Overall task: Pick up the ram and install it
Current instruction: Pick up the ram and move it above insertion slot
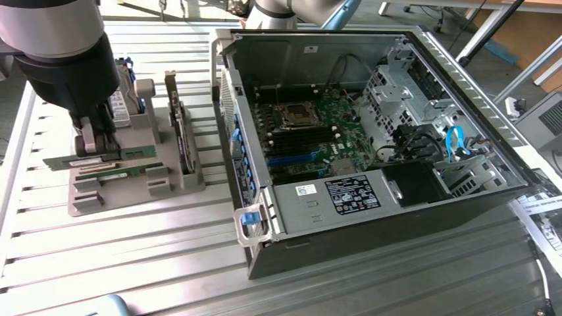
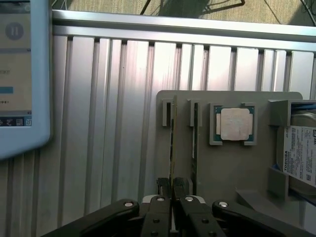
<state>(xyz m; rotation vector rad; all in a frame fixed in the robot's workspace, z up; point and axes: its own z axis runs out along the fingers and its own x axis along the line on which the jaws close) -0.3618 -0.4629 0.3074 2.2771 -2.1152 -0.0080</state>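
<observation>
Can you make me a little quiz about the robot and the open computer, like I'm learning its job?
1. True or false: the computer case is open, so you can see inside.
2. What is the gripper pinching? A) the ram stick B) a blue cable C) the hard drive
3. Fill in: the square silver chip sits on the gray ____.
Key: 1 true; 2 A; 3 holder.

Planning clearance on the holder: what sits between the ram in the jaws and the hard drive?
Wrist view: between ram and hard drive sit a second stick, then the CPU.
</observation>
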